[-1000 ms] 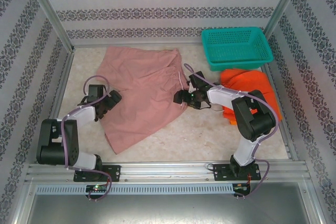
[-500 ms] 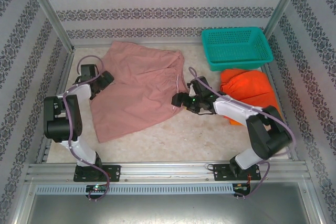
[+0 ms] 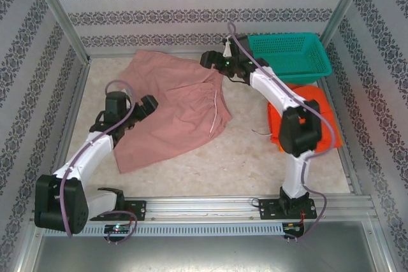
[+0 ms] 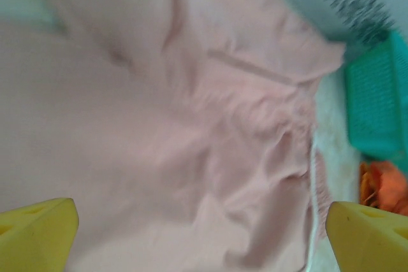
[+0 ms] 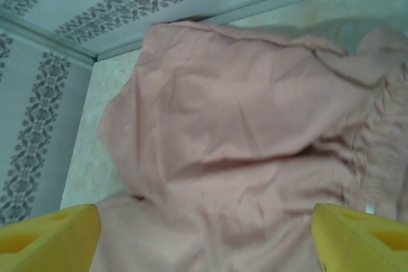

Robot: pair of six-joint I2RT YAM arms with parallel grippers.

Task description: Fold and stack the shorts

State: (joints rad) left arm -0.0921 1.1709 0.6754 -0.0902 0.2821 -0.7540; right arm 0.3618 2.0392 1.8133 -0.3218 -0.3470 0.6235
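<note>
The dusty pink shorts [image 3: 172, 109] lie spread and creased on the table's left half, a white drawstring [image 3: 214, 103] running down their right part. My left gripper [image 3: 148, 104] hovers open over their left side. In the left wrist view its yellow fingertips [image 4: 38, 230] stand wide apart above pink shorts [image 4: 191, 125]. My right gripper [image 3: 208, 60] is open over the shorts' far right corner; the right wrist view has its yellow fingers [image 5: 360, 237] spread over the pink shorts [image 5: 242, 125]. The red-orange shorts [image 3: 319, 109] lie bunched at the right, partly under the right arm.
A teal mesh basket [image 3: 290, 55] stands at the back right, close to the right gripper, and its basket wall [image 4: 376, 106] appears in the left wrist view. Patterned walls and metal posts [image 3: 60, 17] ring the table. A thin white string [image 3: 258, 133] lies beside the red-orange shorts.
My right arm swung from the table's middle to the far corner of the pink shorts by the basket. The left gripper moved right, over the shorts. The shorts' right edge shifted.
</note>
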